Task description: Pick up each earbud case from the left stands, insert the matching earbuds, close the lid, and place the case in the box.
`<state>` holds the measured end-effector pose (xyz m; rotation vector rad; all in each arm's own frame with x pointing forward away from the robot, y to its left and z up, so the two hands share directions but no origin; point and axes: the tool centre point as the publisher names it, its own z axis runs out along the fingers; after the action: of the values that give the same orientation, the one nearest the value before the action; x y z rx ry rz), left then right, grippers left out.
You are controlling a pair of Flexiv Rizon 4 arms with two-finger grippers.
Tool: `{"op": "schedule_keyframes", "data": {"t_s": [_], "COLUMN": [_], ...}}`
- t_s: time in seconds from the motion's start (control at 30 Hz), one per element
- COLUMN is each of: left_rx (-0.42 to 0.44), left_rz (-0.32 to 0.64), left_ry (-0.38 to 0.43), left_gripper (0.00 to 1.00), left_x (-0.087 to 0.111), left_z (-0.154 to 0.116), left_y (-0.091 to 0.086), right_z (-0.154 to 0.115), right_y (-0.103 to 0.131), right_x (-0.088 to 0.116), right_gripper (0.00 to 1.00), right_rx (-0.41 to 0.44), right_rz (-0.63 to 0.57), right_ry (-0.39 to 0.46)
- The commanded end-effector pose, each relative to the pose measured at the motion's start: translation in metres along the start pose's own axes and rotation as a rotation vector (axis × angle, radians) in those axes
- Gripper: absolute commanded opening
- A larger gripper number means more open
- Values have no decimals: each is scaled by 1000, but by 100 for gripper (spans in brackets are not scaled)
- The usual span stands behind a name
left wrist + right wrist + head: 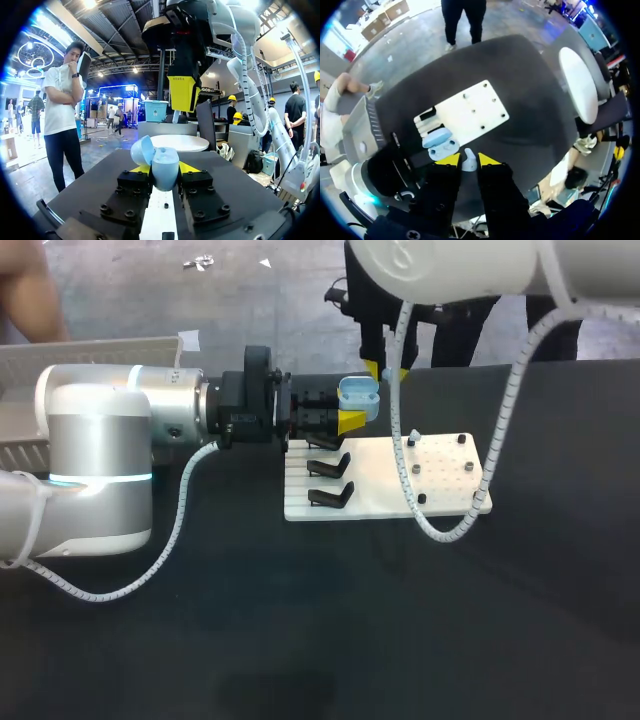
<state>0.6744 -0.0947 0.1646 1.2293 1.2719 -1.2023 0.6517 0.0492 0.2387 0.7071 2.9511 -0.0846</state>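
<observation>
My left gripper (352, 410) is shut on a light blue earbud case (358, 398), held above the white board's far left corner. The case (165, 169) sits between its yellow fingertips with the lid (141, 150) swung open. My right gripper (386, 372) hangs just above and behind the case, pointing down. In the right wrist view it (469, 161) is shut on a small pale earbud (469, 160), and the open case (441, 144) lies close beside its fingers. The other arm's yellow finger (183, 93) shows above the case in the left wrist view.
The white board (440, 490) lies mid-table with three black stands (330, 495) on its left part and small pegs (462, 439) on its right. A pale slatted box (100, 352) stands at the far left. The right arm's cable (440, 530) loops over the board's front edge.
</observation>
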Motion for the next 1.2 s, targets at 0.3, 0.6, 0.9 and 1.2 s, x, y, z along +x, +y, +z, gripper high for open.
{"op": "schedule_keyframes", "data": {"t_s": [0.3, 0.6, 0.9, 1.2], "left_rx": [-5, -5, -5, -5], "left_rz": [4, 4, 4, 4], "left_ry": [-5, -5, -5, -5], "left_gripper": [0, 0, 0, 0], "left_x": [1, 1, 1, 1], "left_z": [0, 0, 0, 0], "left_y": [-1, -1, -1, -1], "right_z": [7, 15, 19, 20], "right_y": [19, 21, 21, 23], "right_x": [2, 2, 1, 0], "right_gripper": [0, 0, 0, 0], "right_rx": [102, 114, 107, 87], "right_rz": [-50, -50, -25, 20], "right_ry": [14, 11, 17, 27]}}
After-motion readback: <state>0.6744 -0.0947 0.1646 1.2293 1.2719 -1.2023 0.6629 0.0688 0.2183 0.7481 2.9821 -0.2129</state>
